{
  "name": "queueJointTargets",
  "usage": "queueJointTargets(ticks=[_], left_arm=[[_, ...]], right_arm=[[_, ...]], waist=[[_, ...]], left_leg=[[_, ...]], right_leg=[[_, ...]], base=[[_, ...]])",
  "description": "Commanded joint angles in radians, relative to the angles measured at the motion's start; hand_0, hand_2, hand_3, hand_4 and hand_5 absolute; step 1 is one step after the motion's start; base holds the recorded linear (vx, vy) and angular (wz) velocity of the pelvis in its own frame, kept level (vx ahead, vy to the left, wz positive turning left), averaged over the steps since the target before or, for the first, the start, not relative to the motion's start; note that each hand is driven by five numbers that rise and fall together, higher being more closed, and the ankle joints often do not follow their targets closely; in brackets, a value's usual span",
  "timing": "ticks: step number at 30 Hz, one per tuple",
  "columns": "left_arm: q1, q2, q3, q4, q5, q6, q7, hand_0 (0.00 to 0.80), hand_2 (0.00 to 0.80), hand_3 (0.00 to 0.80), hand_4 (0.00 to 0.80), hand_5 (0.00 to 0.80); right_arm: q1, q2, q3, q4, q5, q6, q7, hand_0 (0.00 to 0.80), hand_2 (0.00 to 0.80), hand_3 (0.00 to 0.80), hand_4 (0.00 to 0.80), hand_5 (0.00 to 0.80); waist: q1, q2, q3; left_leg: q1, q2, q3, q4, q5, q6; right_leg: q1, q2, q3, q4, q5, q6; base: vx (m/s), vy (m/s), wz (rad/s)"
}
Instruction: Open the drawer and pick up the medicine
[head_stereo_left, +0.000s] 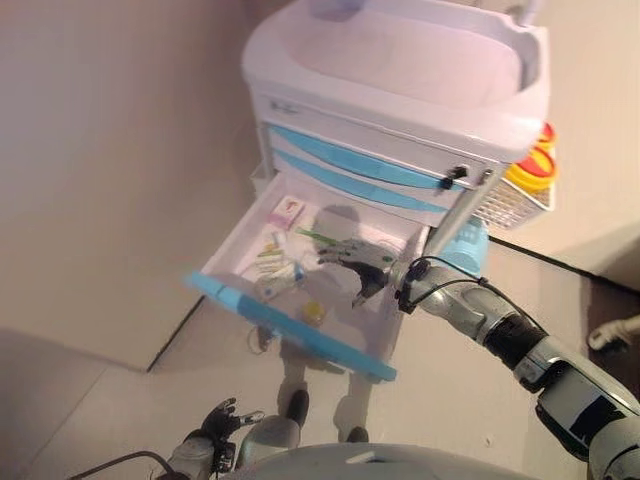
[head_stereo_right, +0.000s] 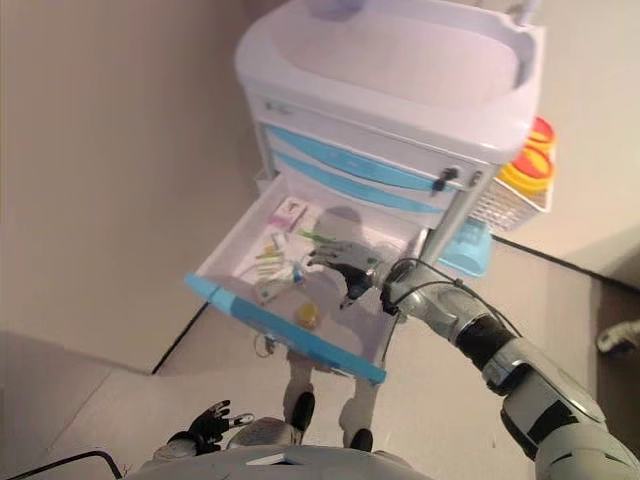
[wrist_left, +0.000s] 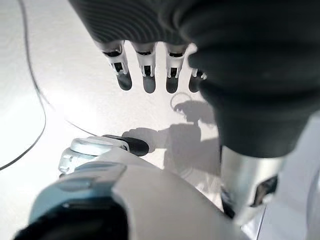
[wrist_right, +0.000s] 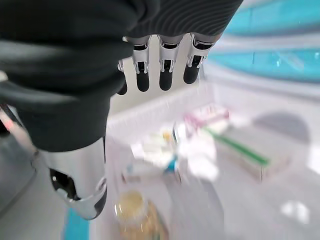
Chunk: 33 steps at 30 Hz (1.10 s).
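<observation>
The white cart's lowest drawer (head_stereo_left: 232, 246) with a blue front (head_stereo_left: 290, 330) is pulled out. Inside lie several medicine packs (head_stereo_left: 275, 255), a pink-and-white box (head_stereo_left: 288, 211), a green-striped box (head_stereo_left: 318, 236) and a small yellow bottle (head_stereo_left: 314, 312). My right hand (head_stereo_left: 358, 262) hovers open over the drawer's middle, fingers spread, holding nothing. In the right wrist view its fingers (wrist_right: 165, 75) are straight above the packs (wrist_right: 197, 150) and the bottle (wrist_right: 134, 212). My left hand (head_stereo_left: 222, 420) hangs low beside my body, open and empty.
The cart (head_stereo_left: 400, 70) stands against a beige wall, with two closed blue drawers (head_stereo_left: 360, 170) above the open one. A white wire basket holding red and yellow things (head_stereo_left: 528, 175) hangs on its right side. The open drawer juts out over the floor.
</observation>
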Motion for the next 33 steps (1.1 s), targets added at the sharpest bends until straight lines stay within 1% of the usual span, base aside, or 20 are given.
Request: queueJointTargets(ticks=[1,5,10,18,22,31,32,33], left_arm=[[-0.007,0.019,-0.027,0.047,0.002,0.003,0.003,0.0,0.0,0.0,0.0,0.0],[-0.001,0.023,-0.024,0.046,0.015,-0.008,0.004,0.0,0.0,0.0,0.0,0.0],[0.006,0.031,-0.016,0.048,0.038,-0.015,0.003,0.0,0.0,0.0,0.0,0.0],[0.004,0.035,-0.018,0.044,0.051,-0.031,-0.001,0.0,0.0,0.0,0.0,0.0],[-0.005,0.036,-0.024,0.041,0.05,-0.036,0.002,0.0,0.0,0.0,0.0,0.0],[-0.005,0.041,-0.034,0.029,0.051,-0.032,0.002,0.0,0.0,0.0,0.0,0.0],[-0.003,0.042,-0.035,0.028,0.052,-0.032,0.002,0.0,0.0,0.0,0.0,0.0],[-0.002,0.042,-0.035,0.029,0.052,-0.034,0.002,0.0,0.0,0.0,0.0,0.0]], right_arm=[[-0.069,0.061,0.043,0.035,-0.054,0.016,-0.084,0.0,0.0,0.0,0.0,0.0],[-0.082,0.1,0.064,0.131,-0.13,0.03,-0.104,0.0,0.0,0.0,0.0,0.0],[-0.088,0.127,0.088,0.187,-0.143,0.029,-0.108,0.0,0.0,0.0,0.0,0.0],[-0.073,0.168,0.091,0.256,-0.183,0.034,-0.136,0.0,0.0,0.0,0.0,0.0],[-0.074,0.193,0.092,0.291,-0.192,0.058,-0.145,0.0,0.0,0.0,0.0,0.0],[-0.075,0.207,0.088,0.343,-0.202,0.09,-0.136,0.0,0.0,0.0,0.0,0.0],[-0.073,0.21,0.09,0.351,-0.208,0.1,-0.139,0.345,0.345,0.345,0.345,0.345],[-0.072,0.212,0.089,0.359,-0.211,0.102,-0.143,0.474,0.474,0.474,0.474,0.474]], waist=[[0.041,-0.034,-0.002],[0.067,-0.036,0.002],[0.087,-0.038,0.006],[0.089,-0.036,0.005],[0.096,-0.036,0.013],[0.103,-0.028,0.019],[0.104,-0.027,0.019],[0.105,-0.026,0.02]], left_leg=[[-0.009,-0.024,-0.006,0.015,-0.107,0.0],[-0.023,-0.026,-0.03,0.013,-0.096,-0.005],[-0.025,-0.025,-0.04,0.013,-0.092,-0.01],[-0.034,-0.025,-0.045,0.013,-0.083,-0.011],[-0.032,-0.023,-0.045,0.016,-0.086,-0.012],[-0.035,-0.026,-0.056,0.016,-0.083,-0.012],[-0.035,-0.025,-0.057,0.016,-0.082,-0.012],[-0.035,-0.026,-0.058,0.015,-0.082,-0.012]], right_leg=[[-0.029,-0.036,-0.015,0.061,-0.027,0.03],[-0.028,-0.035,-0.045,0.064,-0.033,0.028],[-0.019,-0.032,-0.056,0.065,-0.04,0.026],[-0.026,-0.032,-0.058,0.069,-0.038,0.028],[-0.023,-0.032,-0.057,0.072,-0.04,0.027],[-0.025,-0.033,-0.061,0.073,-0.04,0.029],[-0.025,-0.033,-0.062,0.073,-0.039,0.029],[-0.024,-0.033,-0.062,0.072,-0.039,0.029]], base=[[-0.044,-0.054,0.41],[-0.019,-0.045,0.34],[0.01,-0.024,0.15],[0.006,-0.003,0.01],[0.008,-0.015,0.0],[0.002,-0.004,0.0],[0.0,0.0,0.0],[0.0,0.0,0.0]])
